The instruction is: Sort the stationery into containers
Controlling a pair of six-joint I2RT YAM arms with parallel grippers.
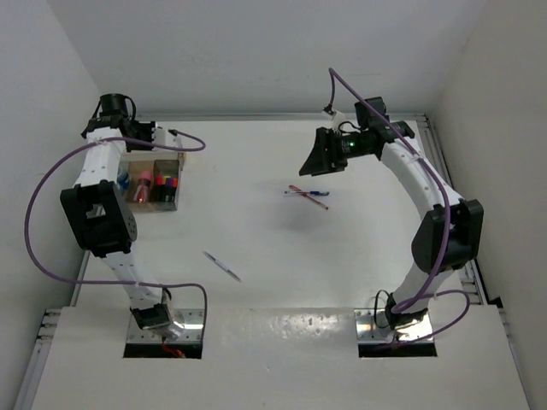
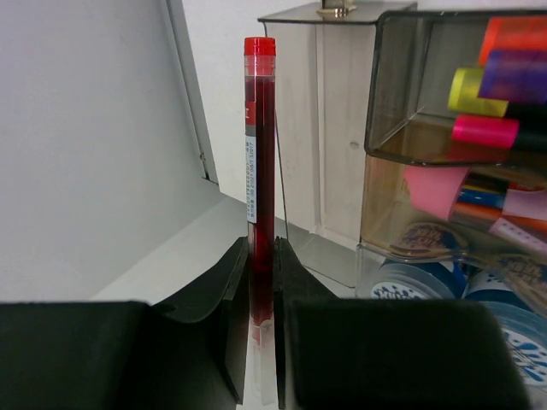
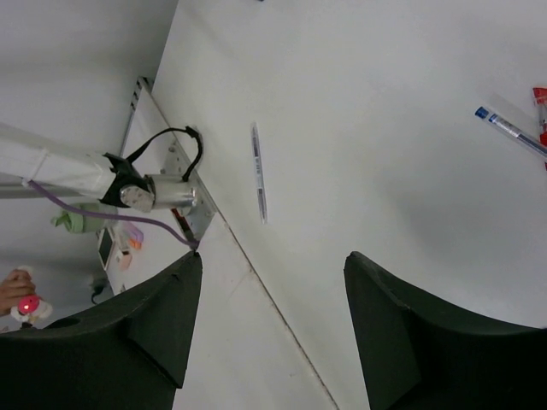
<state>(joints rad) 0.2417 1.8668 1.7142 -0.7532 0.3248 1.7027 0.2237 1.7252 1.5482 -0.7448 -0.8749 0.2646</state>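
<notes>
Left gripper [image 2: 262,256] fills the bottom of the left wrist view, black fingers [image 2: 214,299] clamped together on a red pen [image 2: 261,145]. Pen stands upright between the pads, red cap on top, white label strip down its side. Just to the right of it is the organiser box [image 2: 385,102], with smoky translucent walls and a tan part behind. Upper compartment holds highlighters, showing a yellow cap [image 2: 474,92], a pink cap [image 2: 485,131] and an orange cap [image 2: 513,34]. Lower part holds a pink bottle [image 2: 432,190] and blue-speckled jars [image 2: 410,278] at the bottom. Held pen is outside the box, beside its wall. I cannot tell whether it touches.

In the top view the box sits at the far left corner of the tabletop [image 1: 256,154], close to the left edge, with the left arm's wrist over its far side.

Right gripper [image 3: 272,265] has its jaws well apart with nothing between them. It hangs above the far right part of the tabletop, clear of the surface. Below and just to its left, a blue pen [image 1: 306,194] and a second red pen [image 1: 309,197] lie crossed, touching, in the middle-far area. A silver pen [image 1: 222,266] lies alone, diagonal, left of centre, nearer the near edge and well apart from the crossed pair. In the right wrist view it lies near the left arm's base [image 3: 158,192] at the table edge.
</notes>
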